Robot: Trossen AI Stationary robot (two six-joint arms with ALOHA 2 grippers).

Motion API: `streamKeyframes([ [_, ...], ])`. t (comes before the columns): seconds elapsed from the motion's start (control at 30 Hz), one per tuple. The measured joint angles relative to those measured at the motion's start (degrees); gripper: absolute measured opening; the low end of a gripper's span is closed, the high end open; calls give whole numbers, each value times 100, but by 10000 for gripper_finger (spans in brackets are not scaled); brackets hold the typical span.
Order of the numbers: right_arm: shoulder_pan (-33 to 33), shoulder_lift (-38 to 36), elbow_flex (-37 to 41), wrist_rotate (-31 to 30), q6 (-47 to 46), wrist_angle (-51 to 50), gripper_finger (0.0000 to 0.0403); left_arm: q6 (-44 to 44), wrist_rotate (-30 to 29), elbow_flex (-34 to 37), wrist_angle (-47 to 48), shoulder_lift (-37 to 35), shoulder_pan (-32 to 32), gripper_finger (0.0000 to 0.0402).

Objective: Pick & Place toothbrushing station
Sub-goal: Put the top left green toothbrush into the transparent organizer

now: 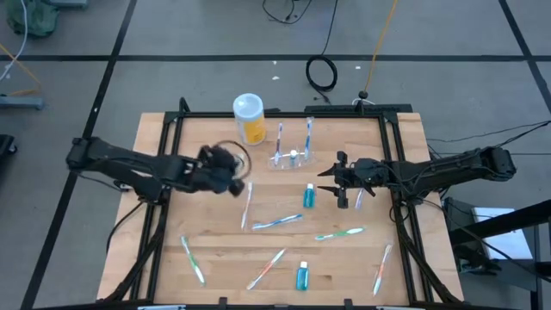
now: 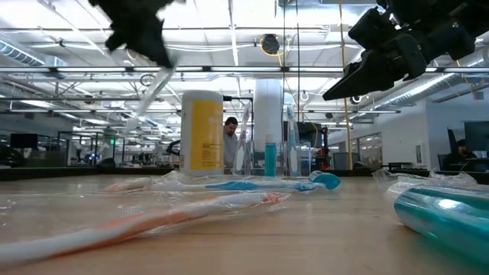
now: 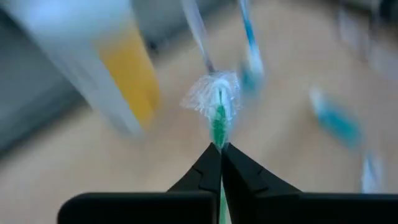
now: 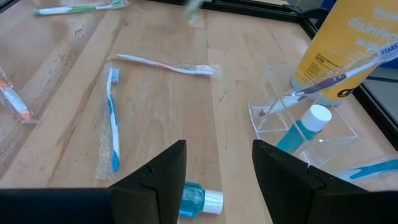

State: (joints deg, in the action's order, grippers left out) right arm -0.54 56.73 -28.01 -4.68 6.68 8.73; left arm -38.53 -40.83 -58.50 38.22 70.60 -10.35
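Table [image 1: 155, 146], far edge, centre: toothbrushing station [image 1: 291, 158], holding upright toothbrushes and a small bottle. Just left of it, at the far edge: tall canister of wipes [image 1: 248, 117]. Table centre: one small bottle [image 1: 309, 195] lying down, a wrapped toothbrush [image 1: 277, 221] nearer the near edge, another [image 1: 339, 232] to its right. Near edge: another small bottle [image 1: 301, 275], with toothbrushes [image 1: 193, 259] spread towards the left and right corners. Left gripper [image 1: 234, 178] above the table's left half, right gripper [image 1: 325, 181] above the right half.
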Motion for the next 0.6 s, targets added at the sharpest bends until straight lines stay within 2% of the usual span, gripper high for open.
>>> streamKeyframes([
  [0.1, 0, 0, 0, 0, 0, 0, 178, 659, -1316, -8, -990, -236, -27, 14],
  [0.2, 0, 0, 0, 0, 0, 5, 178, 1393, -1904, -10, -1946, -244, 45, 6],
  [0.33, -2, 2, 0, 2, 0, 5, 178, 1749, -1851, -21, -2625, -39, 244, 8],
  [0.5, -1, 2, 0, 2, 0, 4, 178, 1539, -1779, -15, -2663, 411, 562, 3],
  [0.6, -1, 2, 0, 0, 0, 5, 178, 1565, -1746, -15, -3026, 708, 732, 7],
])
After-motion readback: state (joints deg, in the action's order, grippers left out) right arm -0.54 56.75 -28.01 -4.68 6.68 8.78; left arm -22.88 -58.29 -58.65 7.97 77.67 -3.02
